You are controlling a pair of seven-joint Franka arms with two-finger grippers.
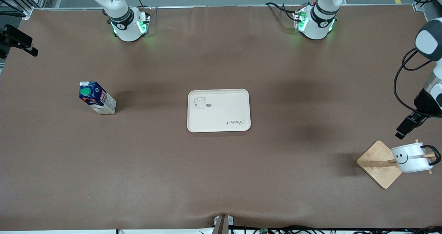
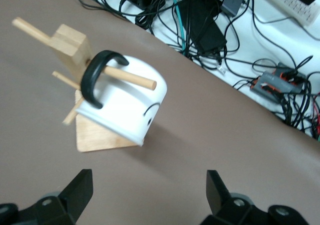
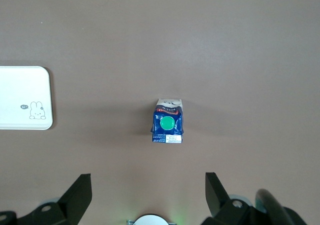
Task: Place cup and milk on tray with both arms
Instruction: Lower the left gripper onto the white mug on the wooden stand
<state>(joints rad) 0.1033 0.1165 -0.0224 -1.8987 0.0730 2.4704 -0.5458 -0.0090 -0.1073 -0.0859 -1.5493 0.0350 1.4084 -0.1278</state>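
Desk [image 1: 221, 171]: brown surface filling nearly the whole front view; carries every item below.

Arms: two white jointed arms, bases lit green along the top edge of the front view. The right arm [image 1: 117, 9] rises from the base at upper left of the frame; the left arm [image 1: 324, 12] from the base at upper right, its forearm re-entering at the right edge.

Tray [image 1: 219, 110]: flat cream rectangle with rounded corners, centre of the front view, lying on the desk with nothing on it. Bunny drawing in one corner, "Rabbit" script in the corner diagonal to it.

Wooden stand [image 1: 381, 164]: square base with pegs, lower right of the front view, toward the left arm's end of the desk.

Milk [image 1: 97, 98]: dark-blue carton with a green cap, upright on the desk at mid-left of the front view, toward the right arm's end, well apart from the tray.

Cup [image 1: 411, 157]: white mug with a smiley face, hanging tilted by its black handle on a peg of the wooden stand, well apart from the tray.

Left end effector [image 2: 147, 195]: over the desk just beside the cup; fingers spread wide, holding nothing.

Right end effector [image 3: 147, 197]: high above the milk, looking straight down on its cap; fingers apart, holding nothing.
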